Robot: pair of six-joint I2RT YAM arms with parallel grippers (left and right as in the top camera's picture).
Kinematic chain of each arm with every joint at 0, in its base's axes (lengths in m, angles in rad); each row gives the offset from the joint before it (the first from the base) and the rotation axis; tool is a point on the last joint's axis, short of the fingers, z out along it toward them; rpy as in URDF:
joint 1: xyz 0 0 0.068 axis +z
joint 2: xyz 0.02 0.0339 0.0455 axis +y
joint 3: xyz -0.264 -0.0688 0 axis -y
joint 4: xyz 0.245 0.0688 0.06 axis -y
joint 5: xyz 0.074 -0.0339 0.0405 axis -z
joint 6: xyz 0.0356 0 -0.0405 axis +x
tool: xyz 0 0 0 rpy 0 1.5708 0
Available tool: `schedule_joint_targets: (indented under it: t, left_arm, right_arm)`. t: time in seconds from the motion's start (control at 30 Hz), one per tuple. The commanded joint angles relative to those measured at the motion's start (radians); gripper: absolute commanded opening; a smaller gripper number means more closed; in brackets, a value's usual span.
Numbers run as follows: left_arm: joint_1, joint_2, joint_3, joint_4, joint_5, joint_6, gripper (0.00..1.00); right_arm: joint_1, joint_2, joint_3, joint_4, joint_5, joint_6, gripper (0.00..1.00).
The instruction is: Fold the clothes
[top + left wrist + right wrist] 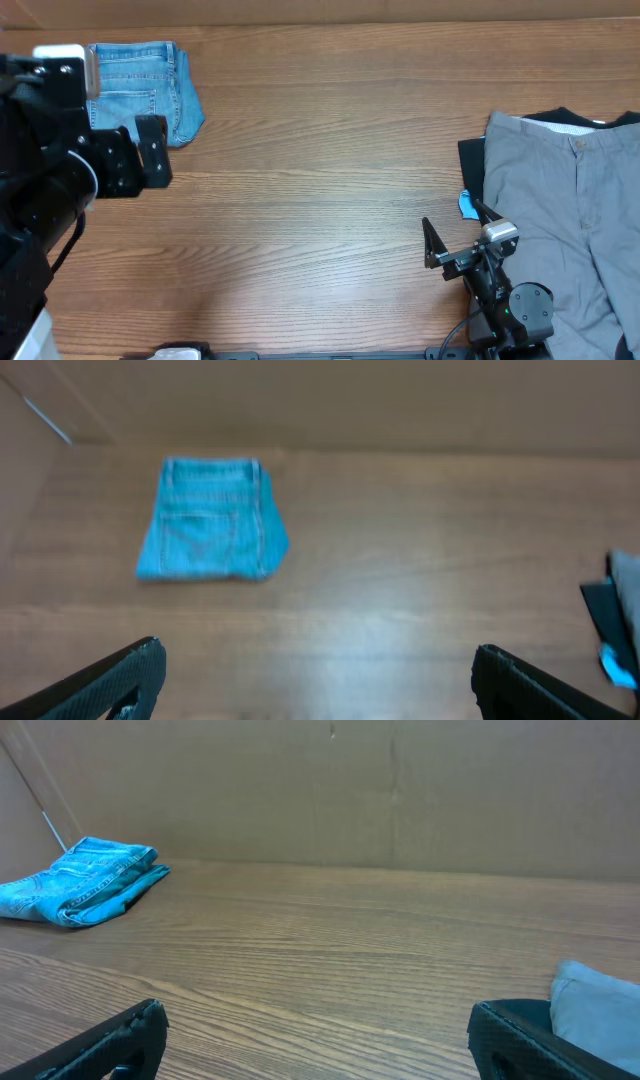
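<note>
The light blue denim jeans (140, 90) lie folded into a small square at the table's far left, back pocket up. They also show in the left wrist view (210, 520) and, far off to the left, in the right wrist view (85, 882). My left gripper (152, 150) is raised, just in front of the jeans and apart from them. Its jaws (315, 670) are open and empty. My right gripper (455, 235) is near the front right. Its jaws (315, 1030) are open and empty over bare wood.
A pair of grey trousers (570, 210) lies spread at the right edge on top of a black garment (470, 160), beside my right gripper. A small blue item (468, 205) sticks out at that pile's left edge. A brown wall (400, 790) backs the table.
</note>
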Motion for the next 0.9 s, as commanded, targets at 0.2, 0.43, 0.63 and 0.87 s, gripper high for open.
schedule_joint_targets:
  t: [0.2, 0.43, 0.63, 0.87]
  left_arm:
    - [-0.006, -0.348, -0.637, 0.579, 0.004, 0.0, 1.0]
    - [-0.006, -0.636, -1.147, 0.889, -0.025, 0.0, 1.0]
    - [-0.006, -0.881, -1.485, 1.08, -0.024, -0.02, 1.0]
    - [-0.006, -1.192, -1.845, 1.272, -0.029, -0.03, 1.0]
  right_arm:
    - [-0.003, -0.013, -0.008, 0.006, -0.007, 0.004, 1.0]
    - [-0.003, -0.013, -0.008, 0.006, -0.007, 0.004, 1.0]
    - [-0.003, -0.013, -0.008, 0.006, -0.007, 0.004, 1.0]
    - [-0.003, -0.013, -0.008, 0.006, -0.007, 0.004, 1.0]
